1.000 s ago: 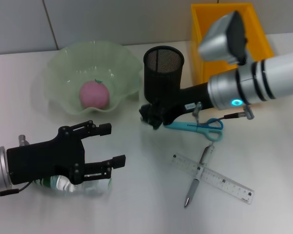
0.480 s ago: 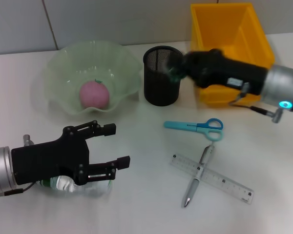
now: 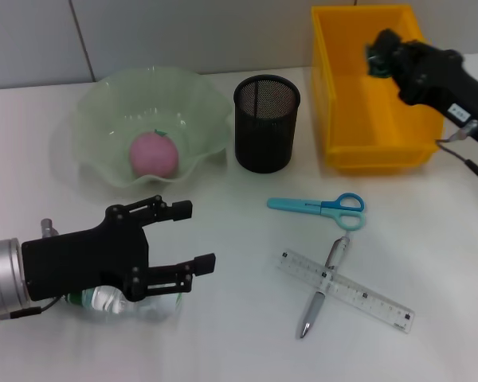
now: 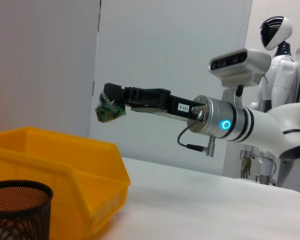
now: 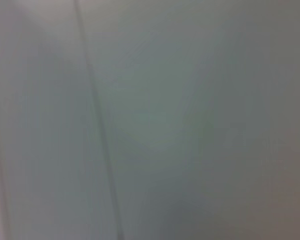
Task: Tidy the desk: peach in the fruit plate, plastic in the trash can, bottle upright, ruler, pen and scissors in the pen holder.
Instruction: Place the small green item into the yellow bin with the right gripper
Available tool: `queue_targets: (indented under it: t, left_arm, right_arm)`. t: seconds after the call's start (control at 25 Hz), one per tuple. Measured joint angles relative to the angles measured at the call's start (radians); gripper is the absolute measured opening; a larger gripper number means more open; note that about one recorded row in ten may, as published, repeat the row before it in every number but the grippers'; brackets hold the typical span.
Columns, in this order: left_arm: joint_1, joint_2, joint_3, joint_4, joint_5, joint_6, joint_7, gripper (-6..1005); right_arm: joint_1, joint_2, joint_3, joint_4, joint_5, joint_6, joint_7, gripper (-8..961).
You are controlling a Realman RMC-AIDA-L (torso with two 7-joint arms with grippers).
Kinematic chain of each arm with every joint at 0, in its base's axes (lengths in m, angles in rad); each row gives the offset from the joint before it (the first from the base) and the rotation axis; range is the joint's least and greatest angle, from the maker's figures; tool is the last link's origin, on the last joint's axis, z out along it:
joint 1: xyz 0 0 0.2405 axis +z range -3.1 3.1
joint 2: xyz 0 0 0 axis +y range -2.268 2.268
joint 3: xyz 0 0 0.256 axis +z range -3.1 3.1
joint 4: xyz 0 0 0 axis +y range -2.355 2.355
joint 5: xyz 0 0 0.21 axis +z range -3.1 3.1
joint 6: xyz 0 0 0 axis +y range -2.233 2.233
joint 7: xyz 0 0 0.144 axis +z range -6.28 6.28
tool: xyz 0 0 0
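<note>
From the head camera, the right gripper [image 3: 376, 54] is hanging over the yellow bin [image 3: 346, 156], above its far inner side, its jaws pinching a small crumpled scrap of green plastic [image 3: 372, 59]. The bin is sitting at the far right of the white desk [image 3: 239, 318], close beside the black mesh pen holder [image 3: 266, 123], with a narrow gap of bare desk between them. The left gripper [image 3: 183, 236] is hovering low at the near left, fingers spread wide and holding nothing, directly above a clear bottle [image 3: 135, 304] lying on its side. The peach [image 3: 154, 153] is lying inside the pale green scalloped fruit plate [image 3: 95, 119] at far left. Blue-handled scissors [image 3: 319, 207] are lying flat in front of the pen holder; nearer, a silver pen [image 3: 324, 286] is crossing over a clear ruler [image 3: 347, 291], touching it. Open desk is lying between these and the left gripper.

From the left wrist camera, the right gripper [image 4: 108, 104] is clamping the plastic [image 4: 107, 109] well above the bin's rim [image 4: 50, 142], with the pen holder [image 4: 17, 210] in the near corner.

The right wrist camera is showing only a blank grey wall.
</note>
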Motion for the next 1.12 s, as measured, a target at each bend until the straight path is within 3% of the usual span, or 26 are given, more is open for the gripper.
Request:
queue_targets:
  t: [0.16, 0.56, 0.88, 1.12]
  left_arm:
    - [-0.001, -0.005, -0.004, -0.005, 0.000, -0.001, 0.012, 792]
    - [-0.010, -0.013, 0.000, -0.008, 0.000, -0.017, 0.012, 789]
    - [-0.010, -0.017, -0.002, -0.008, 0.000, -0.019, 0.012, 788]
    - [-0.007, -0.019, -0.004, -0.008, 0.000, -0.019, 0.012, 786]
  right_arm:
    - [0.005, 0.001, 0.060, 0.026, 0.001, 0.035, -0.054, 33]
    - [0.065, 0.002, 0.078, 0.063, 0.071, 0.257, -0.128, 34]
    - [0.100, 0.001, 0.056, 0.064, 0.070, 0.313, -0.128, 144]
    - [0.102, 0.001, 0.052, 0.063, 0.069, 0.320, -0.129, 387]
